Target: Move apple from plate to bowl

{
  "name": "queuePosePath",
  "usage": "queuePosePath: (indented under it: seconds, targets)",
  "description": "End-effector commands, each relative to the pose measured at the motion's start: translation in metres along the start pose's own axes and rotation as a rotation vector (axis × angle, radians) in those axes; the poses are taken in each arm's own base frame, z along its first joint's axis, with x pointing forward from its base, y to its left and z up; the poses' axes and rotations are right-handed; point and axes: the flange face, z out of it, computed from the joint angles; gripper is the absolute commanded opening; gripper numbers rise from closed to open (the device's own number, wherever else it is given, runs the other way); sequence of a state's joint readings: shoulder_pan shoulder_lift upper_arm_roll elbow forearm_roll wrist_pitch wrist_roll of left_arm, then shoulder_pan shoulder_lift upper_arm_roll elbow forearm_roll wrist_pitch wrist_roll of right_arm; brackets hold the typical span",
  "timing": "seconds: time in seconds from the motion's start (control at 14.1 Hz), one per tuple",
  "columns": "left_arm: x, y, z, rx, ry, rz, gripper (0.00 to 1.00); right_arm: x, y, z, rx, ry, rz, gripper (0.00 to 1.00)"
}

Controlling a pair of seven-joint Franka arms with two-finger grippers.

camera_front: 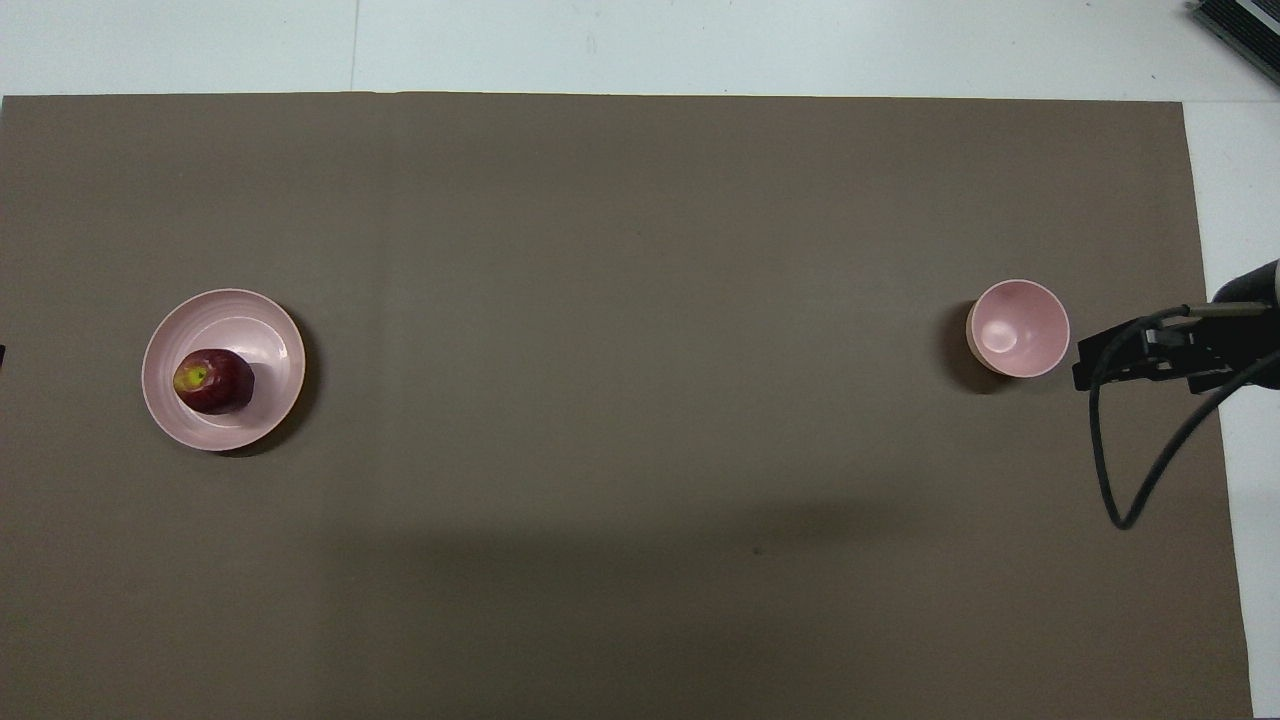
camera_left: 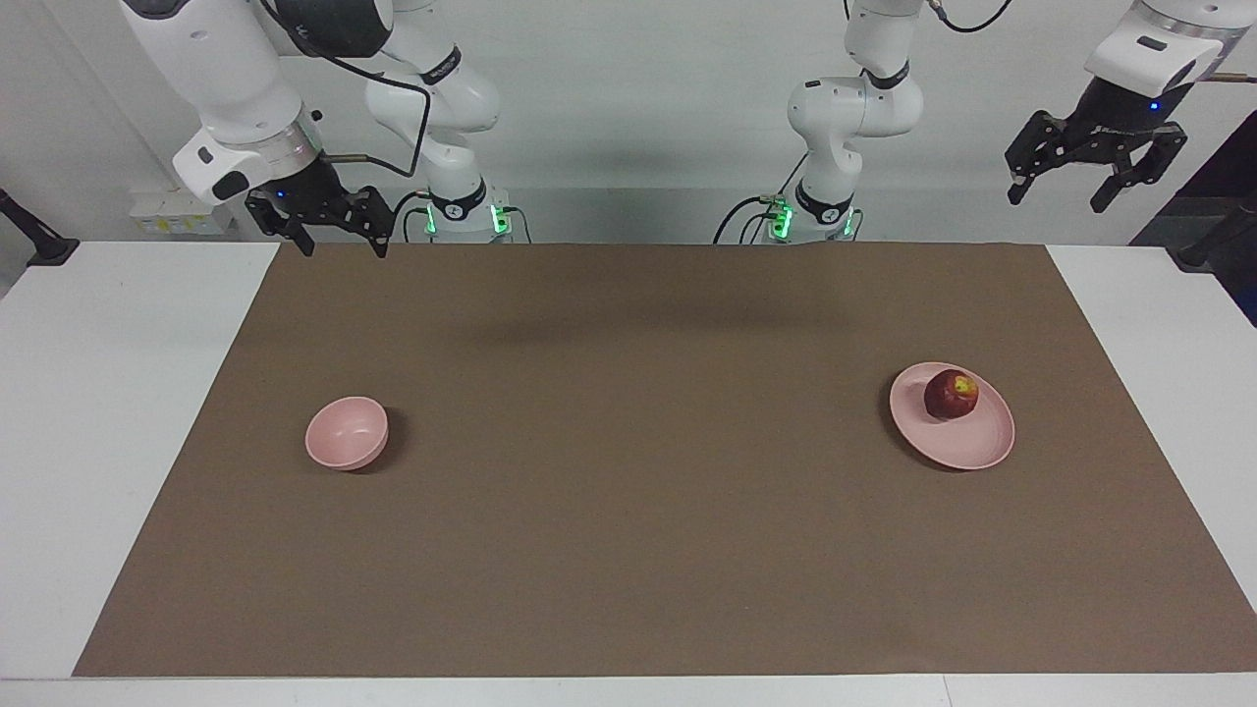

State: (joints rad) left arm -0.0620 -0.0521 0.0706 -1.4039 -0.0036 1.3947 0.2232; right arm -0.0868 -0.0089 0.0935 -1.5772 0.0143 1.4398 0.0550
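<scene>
At upper left of the facing view: right gripper (camera_left: 340, 239), fingers wide, empty. Lower left: bowl (camera_left: 346, 433). Lower right: apple (camera_left: 951, 394) on plate (camera_left: 972, 447); likely firm, smooth, round, best gripped across its middle. Upper right: left gripper (camera_left: 1065, 194), fingers wide, empty.

The apple (camera_left: 951, 394) is dark red with a small yellow patch near its top. The plate (camera_left: 972, 447) is pale pink, plain, without any pattern. The bowl (camera_left: 346, 433) has the same pale pink colour, also plain. The mat (camera_left: 628, 550) is one even brown colour. The table (camera_left: 108, 412) is white. Both arms are white, and the left pincer (camera_left: 1097, 173) and the right pincer (camera_left: 341, 232) are black.
</scene>
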Motion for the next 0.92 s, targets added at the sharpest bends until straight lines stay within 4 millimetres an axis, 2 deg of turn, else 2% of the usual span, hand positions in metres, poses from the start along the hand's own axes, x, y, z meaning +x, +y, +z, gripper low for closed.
queuePosePath:
  seconds: [0.0,0.21,0.36,0.5,0.71,0.85]
  targets:
    - [-0.004,0.002,-0.003,-0.013,-0.006,-0.001,1.00,-0.008,0.004,0.000,0.003,0.013,-0.016,1.00]
    - [-0.007,0.006,-0.002,-0.017,-0.023,0.005,1.00,-0.008,0.001,0.002,0.002,0.022,-0.022,1.00]
    - [-0.013,0.004,0.006,-0.020,-0.021,0.019,1.00,-0.009,-0.004,0.003,0.013,0.031,-0.021,1.00]
    - [-0.007,0.000,0.027,-0.018,-0.008,0.015,1.00,-0.009,-0.011,0.004,0.015,0.029,-0.012,1.00]
    - [0.006,-0.010,0.060,-0.007,0.038,0.004,1.00,-0.006,-0.020,0.020,0.090,-0.011,0.087,1.00]
    - [0.010,-0.022,0.091,-0.005,0.038,0.007,1.00,-0.005,-0.045,0.029,0.120,-0.037,0.152,1.00]
